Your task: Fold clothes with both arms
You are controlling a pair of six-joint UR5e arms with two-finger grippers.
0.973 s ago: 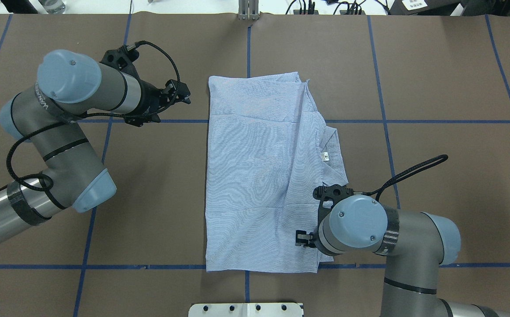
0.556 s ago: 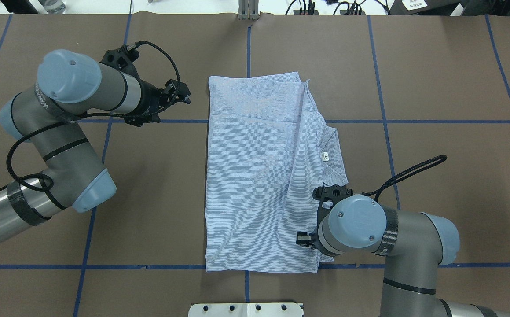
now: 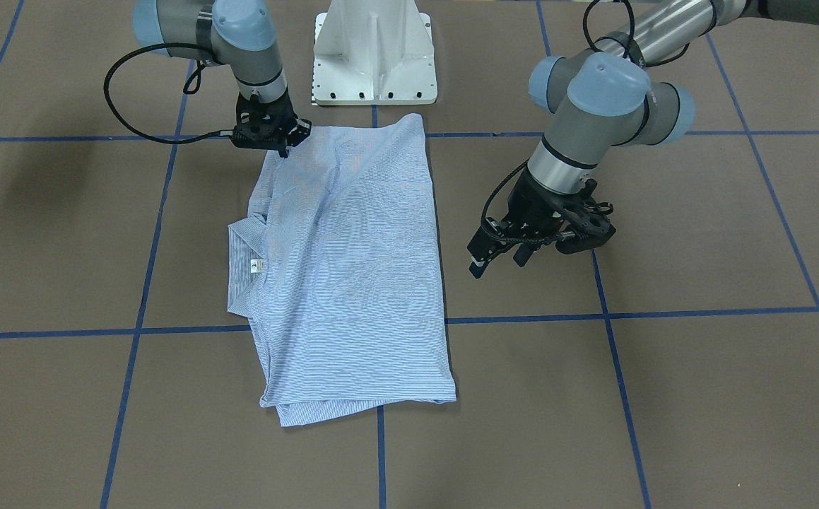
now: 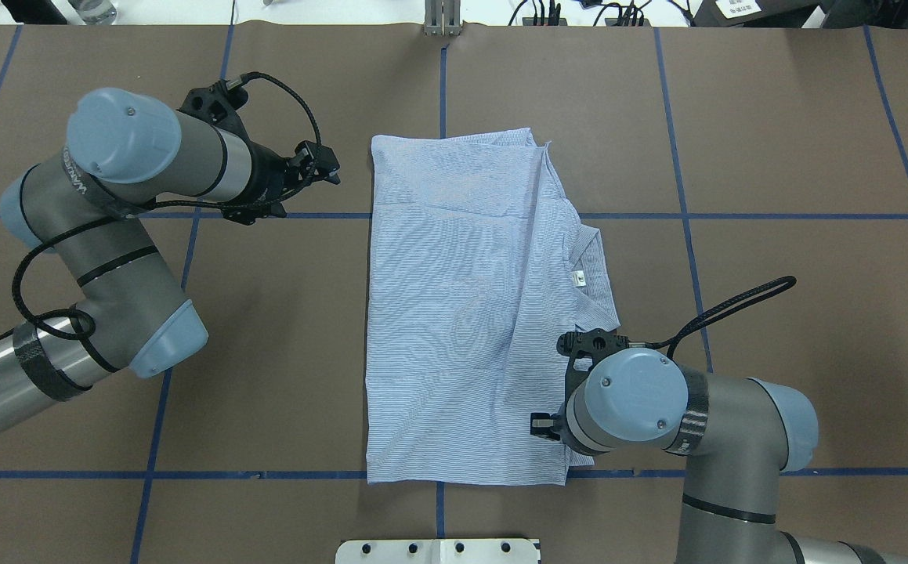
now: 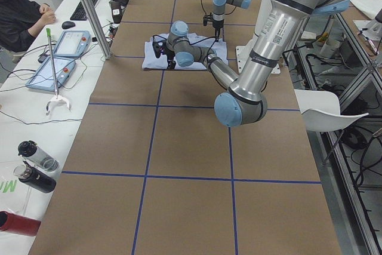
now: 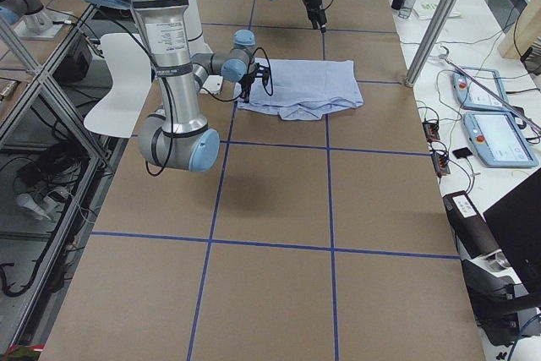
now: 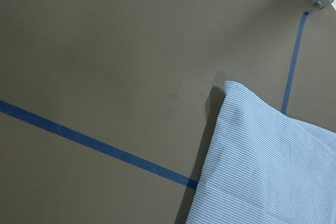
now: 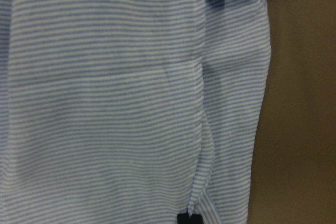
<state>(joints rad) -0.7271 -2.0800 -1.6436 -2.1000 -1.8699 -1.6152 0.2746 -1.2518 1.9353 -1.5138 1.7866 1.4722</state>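
Note:
The light blue striped shirt [image 4: 461, 313] lies folded into a tall rectangle at the table's middle, collar and white neck label [image 4: 578, 277] on its right side. My right gripper [image 3: 283, 147] points straight down onto the shirt's near right corner. In the right wrist view the cloth [image 8: 105, 103] fills most of the frame, a raised seam running to a black fingertip [image 8: 189, 219]; the gripper looks shut on the shirt. My left gripper [image 4: 334, 171] hangs open over bare table, just left of the shirt's far left corner [image 7: 231, 90], with nothing in it.
The white pedestal base [image 3: 374, 63] stands at the near edge, close to the shirt's hem. Blue tape lines [image 4: 265, 475] grid the brown table. A metal post [image 4: 442, 19] stands at the far edge. A person [image 5: 18, 16] sits at a side bench with tablets and bottles.
My right gripper has closed on the shirt's corner. The left arm and the shirt have not moved.

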